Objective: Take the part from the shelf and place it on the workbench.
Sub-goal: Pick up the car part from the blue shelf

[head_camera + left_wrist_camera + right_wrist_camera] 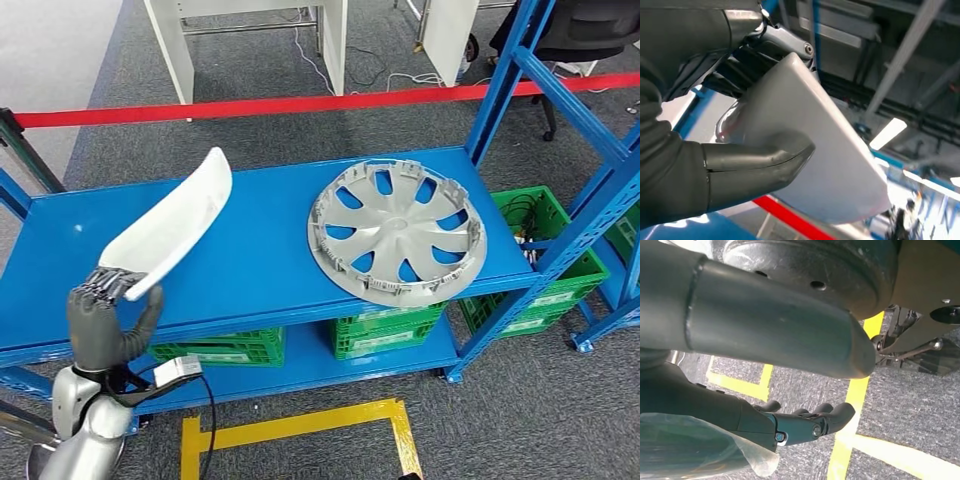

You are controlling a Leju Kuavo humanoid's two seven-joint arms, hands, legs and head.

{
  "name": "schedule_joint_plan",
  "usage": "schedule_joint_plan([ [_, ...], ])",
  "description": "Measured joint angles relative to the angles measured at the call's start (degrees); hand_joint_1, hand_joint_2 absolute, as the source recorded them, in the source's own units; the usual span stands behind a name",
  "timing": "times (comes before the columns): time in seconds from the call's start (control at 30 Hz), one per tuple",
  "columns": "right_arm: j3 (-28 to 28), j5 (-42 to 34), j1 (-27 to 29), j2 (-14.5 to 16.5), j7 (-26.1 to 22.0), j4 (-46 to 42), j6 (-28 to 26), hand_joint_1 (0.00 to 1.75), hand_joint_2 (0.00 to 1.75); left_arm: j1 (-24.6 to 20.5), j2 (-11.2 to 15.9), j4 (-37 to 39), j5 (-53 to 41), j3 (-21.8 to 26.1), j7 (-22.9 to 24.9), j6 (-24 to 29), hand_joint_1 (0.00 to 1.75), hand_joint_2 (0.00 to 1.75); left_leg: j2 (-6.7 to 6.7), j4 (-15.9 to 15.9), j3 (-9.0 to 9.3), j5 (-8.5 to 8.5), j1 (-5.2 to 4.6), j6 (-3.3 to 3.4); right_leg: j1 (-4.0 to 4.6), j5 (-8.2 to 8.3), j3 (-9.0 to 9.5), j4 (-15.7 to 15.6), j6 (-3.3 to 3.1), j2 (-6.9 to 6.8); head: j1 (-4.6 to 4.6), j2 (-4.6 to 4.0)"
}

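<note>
White curved part [175, 222], held at its near end by the left hand [102, 318], thumb under and fingers over, above the blue shelf [256, 250]. Right hand [806, 422] hangs empty, fingers loosely apart. The long unsupported end could lever the part loose.

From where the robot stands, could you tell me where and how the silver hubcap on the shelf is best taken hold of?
Probably by the near rim of the hubcap, which overhangs the front edge of the blue shelf. Coming from the front, fingers could slip under that edge; the rest lies flat. The right hand hangs free; the left hand holds the white part.
</note>
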Motion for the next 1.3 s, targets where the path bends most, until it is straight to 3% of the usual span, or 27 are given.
schedule_joint_plan([
  [0.17,-0.1,-0.4,0.0,0.0,-0.3,0.0,-0.3,0.0,0.0,0.8,-1.3,-3.1,3.5,1.3,-0.1,0.0,1.75,1.75,0.0,0.0,0.01,0.01,0.0,-0.01,0.01,0.01,0.01,0.0,0.0,0.01,0.0,0.0],
  [0.67,-0.1,-0.6,0.0,0.0,-0.4,0.0,-0.4,0.0,0.0,1.6,-1.8,-5.2,4.2,1.3,-0.1,0.0,1.75,1.75,0.0,0.0,-0.01,-0.02,-0.01,0.01,-0.04,0.03,0.01,0.0,0.03,0.01,0.01,0.0],
  [0.83,-0.3,-0.7,0.0,0.3,-0.5,0.0,-0.5,0.0,0.0,1.9,-1.8,-6.1,2.5,1.3,0.0,0.0,1.75,1.75,0.09,-0.3,0.04,0.62,-0.15,1.18,-0.39,0.51,-0.02,-0.5,1.04,0.01,-0.2,0.0],
  [0.9,-0.4,-0.7,0.0,0.3,-0.5,0.0,-0.5,0.0,0.0,2.0,-2.0,-6.4,0.9,1.5,0.0,0.0,1.75,1.75,0.36,-1.8,0.56,1.69,0.21,1.76,-0.25,-0.84,-0.79,0.7,1.38,-0.09,-0.04,0.0],
  [1.0,-0.5,-0.7,0.0,0.3,-0.5,0.0,-0.8,0.0,0.0,2.7,-2.4,-6.8,-1.1,2.4,0.0,0.0,1.75,1.75,0.73,-2.2,0.38,2.16,0.52,2.03,-0.4,-5.75,-5.29,10.3,1.84,-0.19,0.34,0.0],
  [1.03,-0.6,-0.7,0.0,0.3,-0.5,0.0,-0.9,0.0,0.0,3.1,-2.4,-6.9,-1.4,2.6,0.0,0.0,1.75,1.75,0.82,-2.0,0.19,2.14,0.59,1.99,-0.56,-6.5,-6.77,13.4,2.12,-0.2,0.39,0.0],
  [1.07,-0.6,-0.6,0.1,0.3,-0.4,0.0,-1.0,0.0,0.0,3.4,-2.4,-7.0,-1.7,2.9,-0.1,0.0,1.75,1.75,0.88,-1.8,0.02,2.07,0.73,1.87,-0.75,-6.12,-7.42,14.7,2.43,-0.23,0.38,0.0],
  [1.1,-0.6,-0.6,0.1,0.3,-0.4,0.0,-1.1,0.0,0.0,3.6,-2.5,-7.0,-1.8,3.1,-0.1,0.0,1.75,1.75,0.89,-1.5,-0.14,1.94,0.95,1.65,-0.98,-4.7,-7.05,13.8,2.79,-0.27,0.38,0.0],
  [1.13,-0.6,-0.6,0.0,0.3,-0.4,0.0,-1.1,0.0,0.0,3.7,-2.5,-7.0,-1.9,3.2,-0.1,0.0,1.75,1.75,0.87,-1.0,-0.3,1.7,1.26,1.25,-1.28,-2.51,-5.61,10.8,3.2,-0.33,0.4,0.0],
  [1.2,-0.6,-0.5,-0.1,0.6,-0.4,0.0,-1.2,0.0,0.0,3.8,-2.6,-7.2,-1.9,3.5,-0.1,0.0,1.75,1.75,0.75,0.4,-0.97,1.07,1.68,0.12,-1.54,-0.22,-2.43,4.7,3.96,-0.05,0.66,0.01],
  [1.23,-0.6,-0.5,-0.2,0.7,-0.4,0.0,-1.2,0.0,0.0,3.8,-2.6,-7.4,-1.9,3.7,-0.1,0.0,1.75,1.75,0.64,1.2,-1.46,0.84,1.65,-0.4,-1.57,-0.05,-1.57,3.1,3.86,0.17,0.79,0.02],
  [1.3,-0.7,-0.5,-0.2,1.0,-0.4,0.0,-1.3,0.0,0.0,3.9,-2.6,-7.8,-1.9,3.9,-0.1,0.0,1.75,1.75,0.49,2.2,-2.27,0.78,1.42,-1.02,-1.45,-0.52,-1.54,3.1,2.88,0.5,0.82,0.04],
])
